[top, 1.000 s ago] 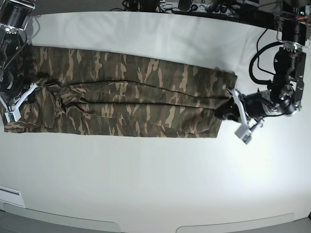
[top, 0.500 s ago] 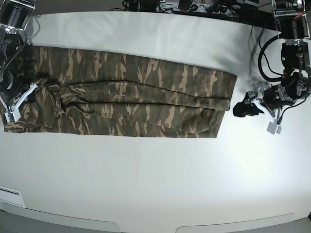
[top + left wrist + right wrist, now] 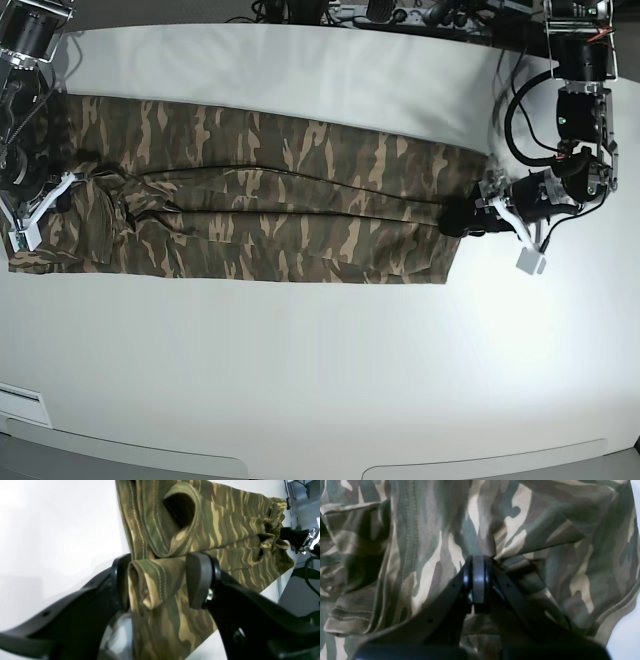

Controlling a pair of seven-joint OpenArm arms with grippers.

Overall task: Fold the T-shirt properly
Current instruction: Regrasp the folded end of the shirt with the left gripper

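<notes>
Camouflage cloth in olive, brown and tan — the T-shirt (image 3: 270,220) — is laid out as a long, narrow band across the white table (image 3: 300,370), from the base view's left edge to right of centre. Lengthwise folds are seen along its middle; bunched creases are gathered toward the end on the robot's right.

Left arm (image 3: 580,150): reached in from the base view's right side, upright above, then bent inward at the wrist, low over the near-straight short end of the cloth. Left gripper (image 3: 158,581): fingers parted wide, one on either side of a raised fold with a stitched hem. No grip is closed on the fold. Whether the fingertips are touched by the cloth cannot be told. Beyond the fold, an open, looped edge of cloth is seen in the left wrist view, with a stitched hem along it.

Right arm (image 3: 25,120): held at the base view's left edge, pointed down over the bunched end. Right gripper (image 3: 477,580): clenched, fingertips brought together, set low at the creased cloth — whether any fabric is pinched between them cannot be told.
</notes>
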